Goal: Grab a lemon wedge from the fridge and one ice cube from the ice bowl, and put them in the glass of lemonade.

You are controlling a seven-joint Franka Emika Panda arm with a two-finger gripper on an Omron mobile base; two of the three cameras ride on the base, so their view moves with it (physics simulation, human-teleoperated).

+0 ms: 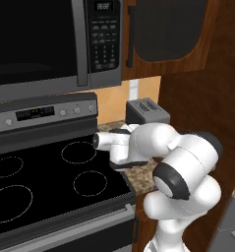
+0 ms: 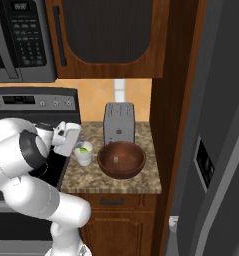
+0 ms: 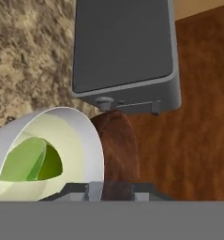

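Beside the ice bowl (image 2: 121, 160), the glass of lemonade (image 2: 83, 153) (green wedge inside); end effector's grip unreadable.

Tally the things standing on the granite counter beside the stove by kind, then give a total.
Toaster: 1
Ice bowl: 1
Glass of lemonade: 1
Total: 3

A speckled granite counter (image 2: 131, 182) carries three things. The grey toaster (image 2: 119, 123) stands at the back; directly in front of it sits the ice bowl (image 2: 121, 159), and front-left of the toaster, just beside the bowl, the glass of lemonade (image 2: 83, 153).
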